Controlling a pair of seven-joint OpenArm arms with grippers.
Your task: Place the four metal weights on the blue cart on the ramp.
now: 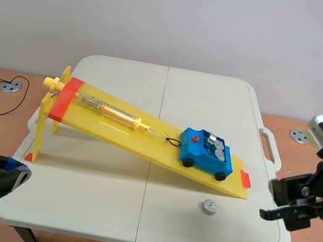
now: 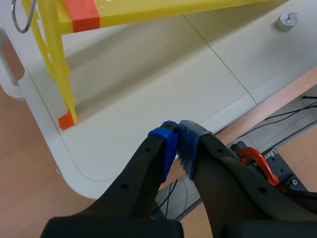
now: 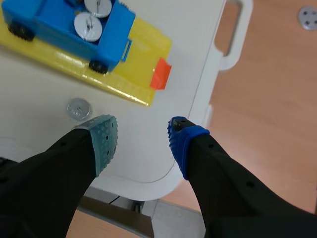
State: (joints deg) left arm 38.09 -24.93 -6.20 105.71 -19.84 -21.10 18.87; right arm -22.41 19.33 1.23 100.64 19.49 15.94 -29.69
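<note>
A blue cart (image 1: pixel 206 154) sits low on the yellow ramp (image 1: pixel 146 137), held by a cord to a spring scale (image 1: pixel 101 108). Three metal weights (image 1: pixel 216 146) lie in its bed; two of them show in the right wrist view (image 3: pixel 88 26). One loose metal weight (image 1: pixel 209 206) rests on the table in front of the ramp's foot, seen ahead of my right gripper's left finger (image 3: pixel 79 109) and far ahead in the left wrist view (image 2: pixel 286 22). My right gripper (image 1: pixel 289 203) (image 3: pixel 141 141) hangs open off the table's right edge. My left gripper (image 2: pixel 177 148) is shut on nothing off the front left corner.
The white folding table (image 1: pixel 102 211) has a carry handle (image 1: pixel 268 146) on its right side. The ramp's yellow support legs (image 2: pixel 57 64) stand at the left with orange tape. An orange clamp (image 2: pixel 257 161) sits on a black mount, and cables lie on the floor below the left gripper.
</note>
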